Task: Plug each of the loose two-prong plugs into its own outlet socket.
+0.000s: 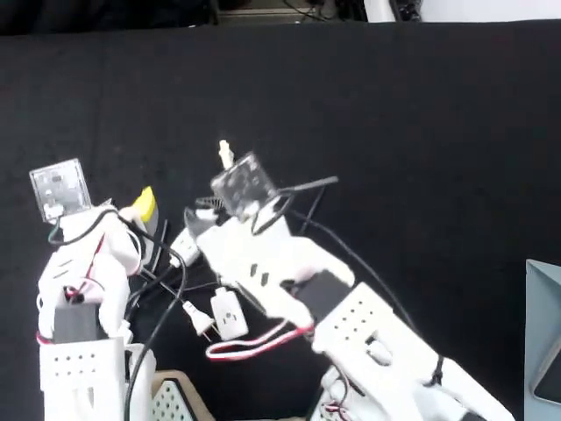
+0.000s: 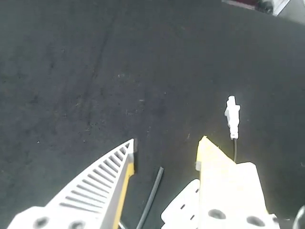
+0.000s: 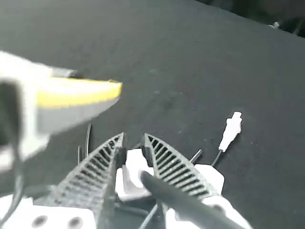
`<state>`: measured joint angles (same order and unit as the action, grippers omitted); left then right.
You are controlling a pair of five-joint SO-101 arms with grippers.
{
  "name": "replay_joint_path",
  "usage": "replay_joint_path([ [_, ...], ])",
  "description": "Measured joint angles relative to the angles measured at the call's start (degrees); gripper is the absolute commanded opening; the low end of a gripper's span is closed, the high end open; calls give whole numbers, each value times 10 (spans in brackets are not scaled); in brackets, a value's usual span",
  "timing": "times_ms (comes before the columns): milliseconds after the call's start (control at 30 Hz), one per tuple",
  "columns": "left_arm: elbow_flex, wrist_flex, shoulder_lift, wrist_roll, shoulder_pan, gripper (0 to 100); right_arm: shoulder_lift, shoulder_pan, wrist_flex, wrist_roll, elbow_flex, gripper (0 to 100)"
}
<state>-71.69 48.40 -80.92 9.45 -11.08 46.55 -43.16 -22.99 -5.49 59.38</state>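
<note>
**Q:** Surface and room?
**A:** Item 1, black cloth-covered table [image 1: 421,132], filling most of the high view. Beyond its far edge is a dark strip of room with cables and a white patch. Item 2, grey-blue panel [image 1: 543,329], at the right edge.

**Q:** Arms?
**A:** Item 3, right gripper [image 3: 133,138]: dark ribbed jaws drawn closed. Item 4, left gripper [image 2: 167,148]: yellow-edged jaws wide apart with nothing between them, and a thin black cord [image 2: 151,198] on the cloth below.

**Q:** Task pieces?
**A:** Item 5, white rectangular outlet socket [image 1: 230,314], near the arms' bases. Item 6, white two-prong plug [image 1: 200,319], just beside it and unplugged. Item 7, small white plug-shaped piece [image 2: 232,114] on a thin black lead, lying loose ahead of both grippers.
</note>
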Motion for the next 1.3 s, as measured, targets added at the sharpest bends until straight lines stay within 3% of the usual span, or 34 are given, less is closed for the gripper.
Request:
replay_joint_path([
  [233, -69, 0, -113, 0, -5, 216, -84, 10, 0, -45, -26, 12],
  [667, -148, 0, -176, 0, -151, 216, -352, 3, 0, 1, -128, 12],
  [1067, -162, 0, -176, 0, -155, 216, -406, -1, 223, 89, -77, 11],
  [1300, -169, 0, -176, 0, -155, 216, -406, -1, 239, 103, -62, 11],
])
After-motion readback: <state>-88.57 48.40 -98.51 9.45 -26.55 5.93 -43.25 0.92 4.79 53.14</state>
